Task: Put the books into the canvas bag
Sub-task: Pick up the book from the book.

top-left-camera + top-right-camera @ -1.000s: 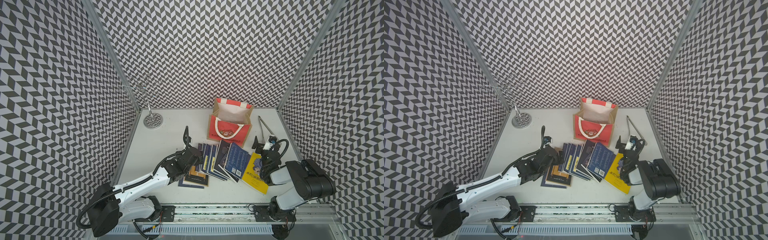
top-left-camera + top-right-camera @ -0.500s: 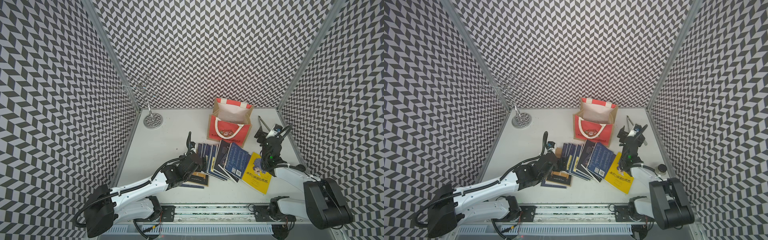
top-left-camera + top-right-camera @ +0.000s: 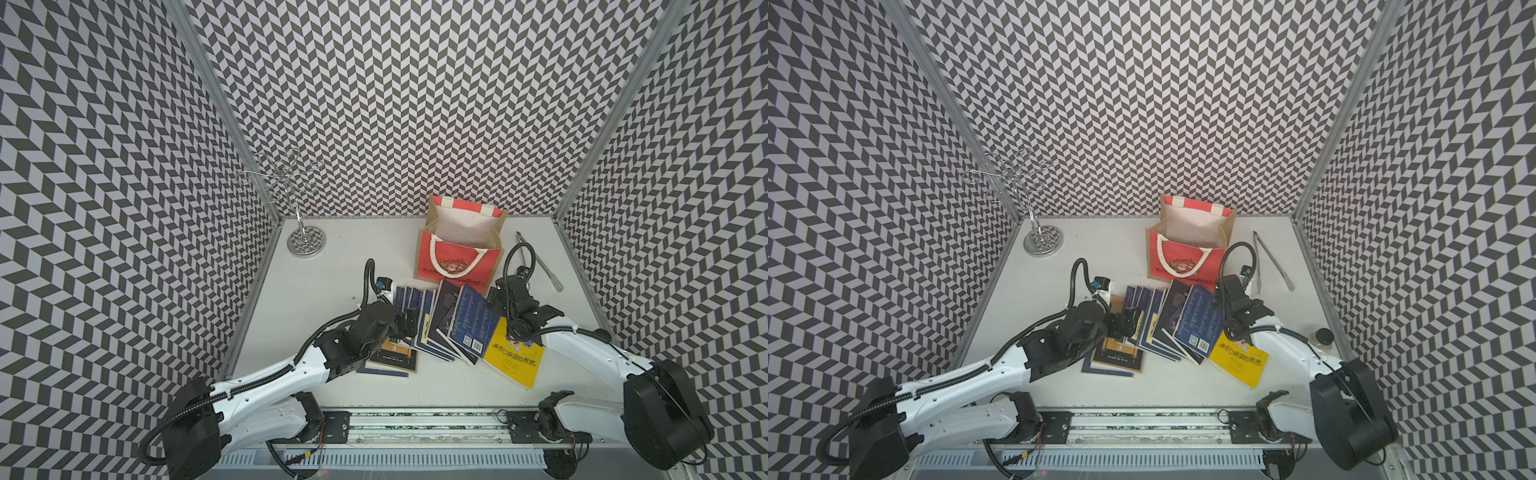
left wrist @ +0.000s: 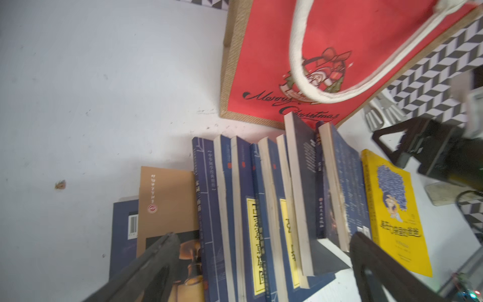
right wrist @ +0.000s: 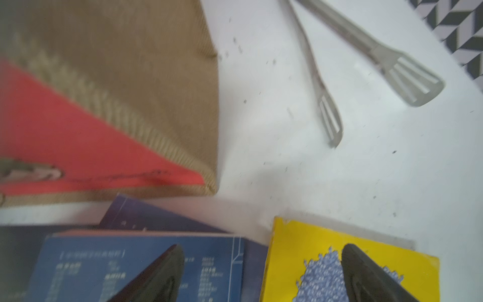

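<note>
Left tool [image 4: 264, 236] agape over books [image 4: 261, 198], canvas bag [image 4: 261, 65] beyond

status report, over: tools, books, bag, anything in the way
Left tool open, over the books. Right tool open, over the yellow book edge. All books on the table; canvas bag upright, nothing seen inside. Tongs beside the bag, not blocking.

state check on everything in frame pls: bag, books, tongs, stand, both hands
canvas bag: upright, mouth open, no book visible inside
books: fanned out and overlapping on the table, none bagged
yellow book: flat, at the fan's end by the right arm
tongs: lying on the table, arms spread
metal stand: upright
left hand: open, above the books, holding nothing
right hand: open, above the blue and yellow covers, holding nothing
</note>
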`<state>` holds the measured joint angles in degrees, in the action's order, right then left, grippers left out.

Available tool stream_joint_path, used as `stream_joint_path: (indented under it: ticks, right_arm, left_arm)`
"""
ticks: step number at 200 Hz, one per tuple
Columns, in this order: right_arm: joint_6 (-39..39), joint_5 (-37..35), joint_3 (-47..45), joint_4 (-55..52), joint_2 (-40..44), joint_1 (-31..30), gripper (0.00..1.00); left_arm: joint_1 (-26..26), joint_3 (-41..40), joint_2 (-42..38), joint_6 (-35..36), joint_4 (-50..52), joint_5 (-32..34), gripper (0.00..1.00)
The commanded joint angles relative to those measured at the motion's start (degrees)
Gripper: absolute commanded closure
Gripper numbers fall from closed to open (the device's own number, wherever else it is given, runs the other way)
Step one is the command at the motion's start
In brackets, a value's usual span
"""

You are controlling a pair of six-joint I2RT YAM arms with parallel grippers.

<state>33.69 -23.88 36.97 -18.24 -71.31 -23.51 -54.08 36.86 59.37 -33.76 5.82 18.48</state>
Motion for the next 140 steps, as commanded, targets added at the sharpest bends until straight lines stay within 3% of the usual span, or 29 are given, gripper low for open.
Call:
stream_joint_path:
  ticks: [1,32,69,102,140]
  right_arm:
    - [1.04,8.32,-2.21,-1.76,2.72,-1.15,0.06]
    - [-1.64,16.58,-5.59,2.45,7.21,-1.25,0.05]
    - [-1.56,21.3,-9.28,6.97,15.37,-0.6,0.02]
    - [-2.5,29.35,-15.25,15.18,20.83,4.84,0.01]
    - [-4.58,37.84,-17.55,20.93,16.85,10.2,0.0]
  left_arm:
    - [0.12,-0.75,-0.69,2.53,-5.82,-3.61,0.01]
    - [0.51,-0.74,1.12,6.14,-11.83,-12.17,0.01]
    - [0.47,1.18,5.82,8.83,-17.42,-22.57,0.01]
    - [0.53,2.96,9.0,9.8,-20.01,-22.43,0.01]
    - [0.73,6.85,12.73,10.55,-18.19,-20.5,0.01]
